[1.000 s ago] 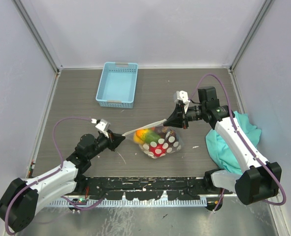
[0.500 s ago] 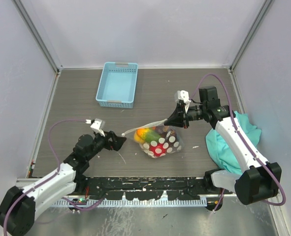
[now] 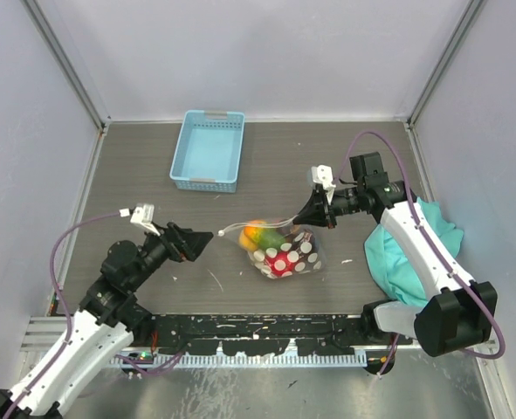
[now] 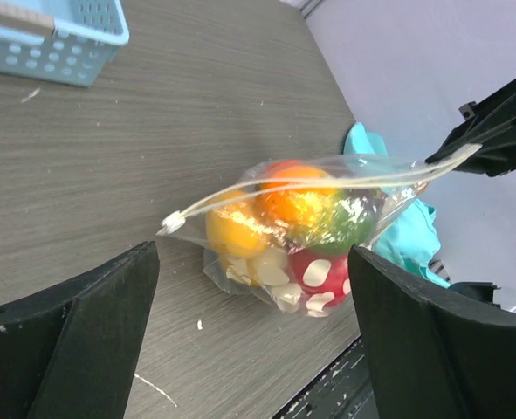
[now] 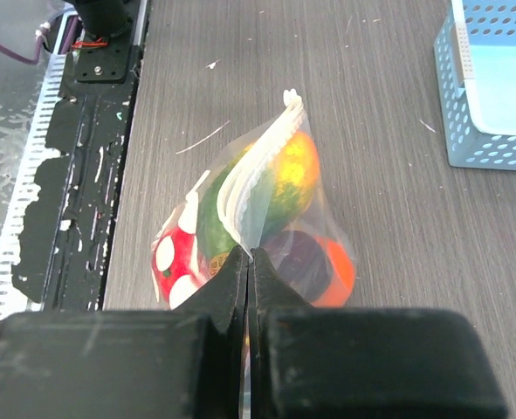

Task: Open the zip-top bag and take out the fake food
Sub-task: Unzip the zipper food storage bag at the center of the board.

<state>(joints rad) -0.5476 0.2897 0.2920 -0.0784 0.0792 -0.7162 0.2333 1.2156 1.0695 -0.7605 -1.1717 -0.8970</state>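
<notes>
We've got the right gripper [image 5: 251,255] pinched on the bag's [image 3: 285,251] zip edge, with that end held up. The bag's bottom is on the table [image 3: 153,218], mid-field, food [image 3: 259,236] inside. Left gripper [image 3: 202,242] is spread wide near the bag's free end, not touching it.

table [image 3: 135,175], blue basket [image 3: 208,150], teal cloth [image 3: 387,264], perhaps bag [image 3: 284,255]

No legible text, labels, brands or numbers anywhere.
</notes>
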